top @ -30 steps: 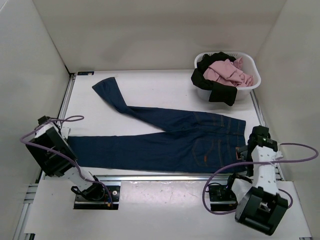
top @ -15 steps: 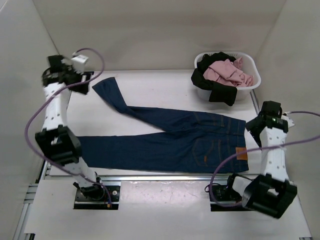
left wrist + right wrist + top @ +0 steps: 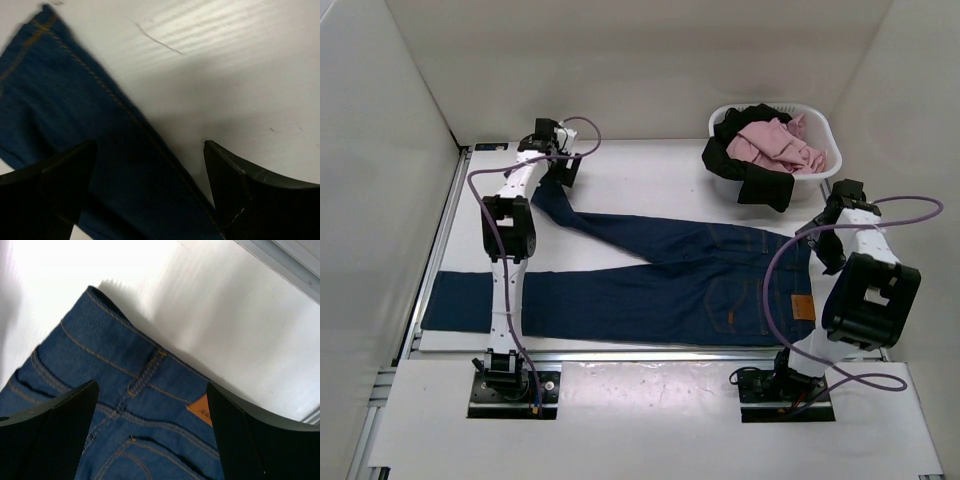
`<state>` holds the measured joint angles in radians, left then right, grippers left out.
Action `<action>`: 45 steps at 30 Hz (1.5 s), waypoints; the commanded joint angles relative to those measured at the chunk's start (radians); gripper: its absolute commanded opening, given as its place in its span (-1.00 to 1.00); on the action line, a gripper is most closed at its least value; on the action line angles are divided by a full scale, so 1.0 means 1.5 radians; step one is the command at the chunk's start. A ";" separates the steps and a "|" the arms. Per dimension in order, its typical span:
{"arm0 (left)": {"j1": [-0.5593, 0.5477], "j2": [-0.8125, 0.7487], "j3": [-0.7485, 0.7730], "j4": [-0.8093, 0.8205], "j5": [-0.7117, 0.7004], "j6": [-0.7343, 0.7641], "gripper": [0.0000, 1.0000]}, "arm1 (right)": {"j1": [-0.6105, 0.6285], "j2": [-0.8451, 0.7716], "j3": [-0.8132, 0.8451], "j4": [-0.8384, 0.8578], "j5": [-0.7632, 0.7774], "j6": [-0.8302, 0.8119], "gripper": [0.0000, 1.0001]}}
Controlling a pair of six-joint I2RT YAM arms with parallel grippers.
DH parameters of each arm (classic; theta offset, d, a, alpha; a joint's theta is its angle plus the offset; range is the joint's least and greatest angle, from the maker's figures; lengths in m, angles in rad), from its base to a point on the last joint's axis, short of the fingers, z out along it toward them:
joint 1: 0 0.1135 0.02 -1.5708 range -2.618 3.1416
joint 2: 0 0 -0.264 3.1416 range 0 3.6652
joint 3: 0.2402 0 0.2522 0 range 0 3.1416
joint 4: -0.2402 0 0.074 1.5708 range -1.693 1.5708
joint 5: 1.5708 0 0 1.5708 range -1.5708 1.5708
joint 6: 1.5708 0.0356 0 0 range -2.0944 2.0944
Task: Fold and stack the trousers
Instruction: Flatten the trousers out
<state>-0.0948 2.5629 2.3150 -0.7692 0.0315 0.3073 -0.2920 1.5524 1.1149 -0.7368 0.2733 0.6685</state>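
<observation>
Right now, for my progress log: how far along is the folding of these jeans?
Done: nothing yet; the trousers lie unfolded, legs spread apart on the table. In hand: the left gripper is open over the far leg near its cuff, and the right gripper is open over the waistband; neither holds cloth. Left: grip, fold, stack.

This looks like a robot test lab, not a home. Plain white walls (image 3: 620, 60) box in a white table (image 3: 650, 170). The left robot arm (image 3: 504, 300) and right robot arm (image 3: 870, 290), with purple cables (image 3: 766, 285), are bolted by a metal rail (image 3: 640, 354) at the near edge.
</observation>
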 commanded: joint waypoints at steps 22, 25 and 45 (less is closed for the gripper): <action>0.007 -0.402 -0.505 0.066 0.066 -0.037 -0.72 | 0.027 0.227 0.085 0.065 -0.096 0.048 0.03; 0.007 -0.452 -0.563 0.043 0.081 -0.043 -0.66 | 0.027 0.227 0.079 0.065 -0.083 0.048 -0.49; -0.001 -0.131 -0.186 0.039 -0.236 -0.094 0.87 | 0.052 0.199 0.067 0.039 -0.050 0.006 -0.55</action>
<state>-0.1135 2.3978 2.0384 -0.6918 -0.2043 0.1932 -0.2279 1.8763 1.2453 -0.6273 0.1951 0.6956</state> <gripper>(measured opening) 0.931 0.230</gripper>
